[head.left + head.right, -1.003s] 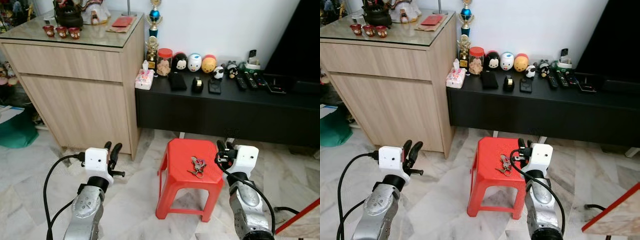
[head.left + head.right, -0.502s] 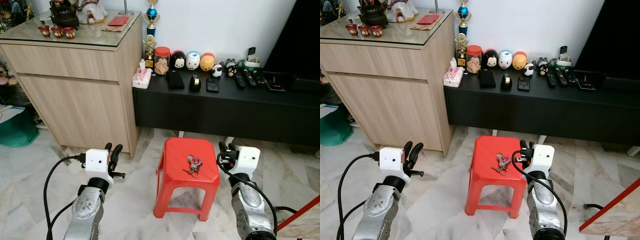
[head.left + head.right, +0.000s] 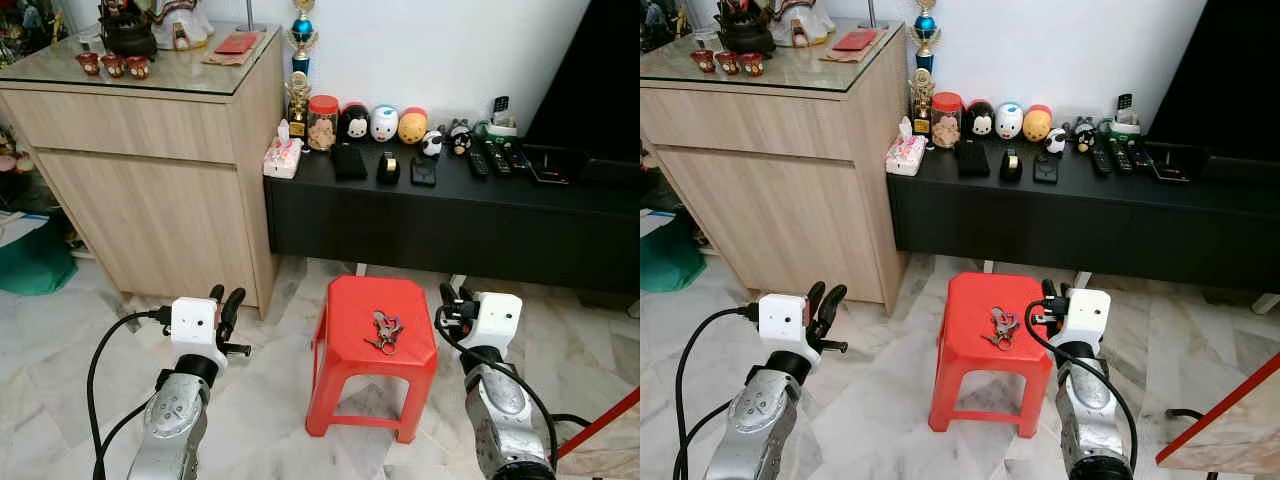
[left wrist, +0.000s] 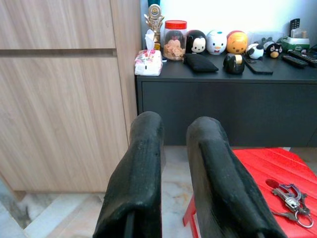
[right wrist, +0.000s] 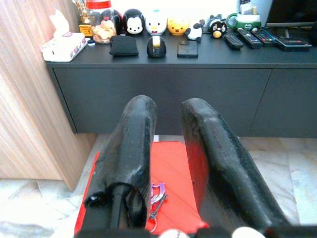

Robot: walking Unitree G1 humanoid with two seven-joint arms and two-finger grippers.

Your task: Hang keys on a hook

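Head views: keys [image 3: 384,331] lie on red stool [image 3: 349,345], just L of R end effector [image 3: 452,296]; L end effector [image 3: 224,303] well apart, so R arm nearer.

L wrist: fingers [image 4: 141,163] slightly parted, empty.

R wrist: fingers [image 5: 133,144] slightly parted, empty; bunch below, long axis roughly along fingers.

Lying unobstructed atop red stool [image 3: 372,335]: keys [image 3: 383,331], open air above. Flanking stool, both clear: left hand [image 3: 224,304], right hand [image 3: 452,302]. Blocking behind: black counter [image 3: 450,215]; wooden cabinet [image 3: 150,170] crowding left.
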